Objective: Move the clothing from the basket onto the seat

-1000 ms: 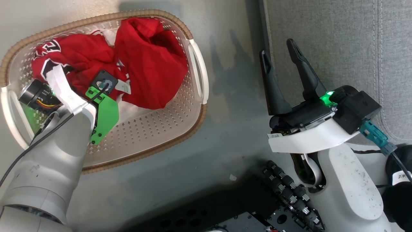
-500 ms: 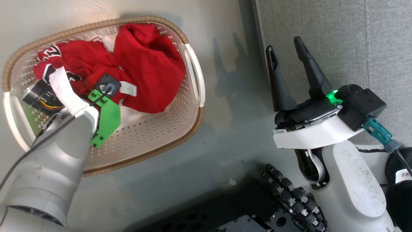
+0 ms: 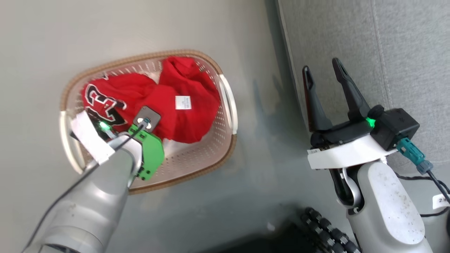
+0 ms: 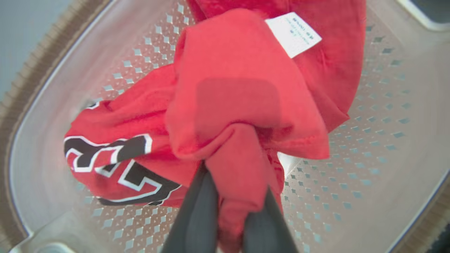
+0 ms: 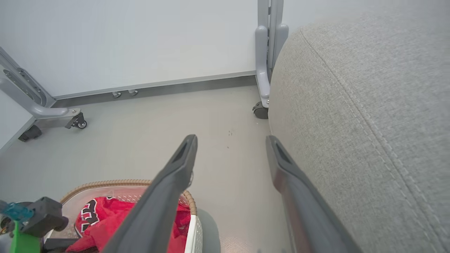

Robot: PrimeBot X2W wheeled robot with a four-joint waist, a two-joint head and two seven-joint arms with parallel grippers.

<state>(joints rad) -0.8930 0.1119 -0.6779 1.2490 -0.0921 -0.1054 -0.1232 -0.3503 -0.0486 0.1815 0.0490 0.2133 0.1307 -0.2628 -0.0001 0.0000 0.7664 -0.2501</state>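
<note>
This looks like a test lab, not a home — white partition panels (image 5: pixel 140 38) stand on grey castored frames (image 5: pixel 263 66), with bare grey floor (image 5: pixel 133 144) and a sofa cushion (image 5: pixel 358 116).

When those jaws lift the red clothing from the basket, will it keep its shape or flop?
Probably floppy: the clothing bunches in soft folds where the shut jaws pinch it. The plain garment may drag along, since both pieces lie tangled in the basket.

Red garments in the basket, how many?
2: the lettered jersey on the basket's left in the head view, the plain tagged garment on its right; others may be hidden underneath.
</note>
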